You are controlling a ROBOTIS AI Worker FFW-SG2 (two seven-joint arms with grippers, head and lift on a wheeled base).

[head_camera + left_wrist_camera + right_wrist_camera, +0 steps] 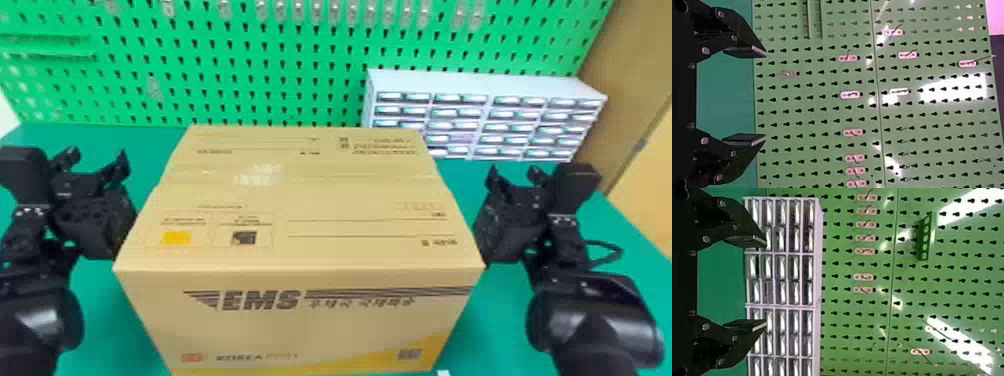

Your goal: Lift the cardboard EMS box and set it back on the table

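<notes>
The cardboard EMS box (300, 200) is upright between the two arms in the head view, its lettered side facing me; I cannot tell whether its base touches the table (625, 280). My left gripper (98, 162) stands open at the box's left side, fingers directed at the back wall. On the right side, my right gripper (514, 175) is likewise open and faces forward. Each gripper's body lies close against the box's side. In the left wrist view the left gripper (766, 95) holds nothing, and in the right wrist view the right gripper (766, 283) is also without anything between its fingers.
A green pegboard (225, 75) rises behind the table. In front of it at the back right stands a pale drawer cabinet (480, 82), just behind the box's far right corner. A wooden panel (615, 75) borders the right side.
</notes>
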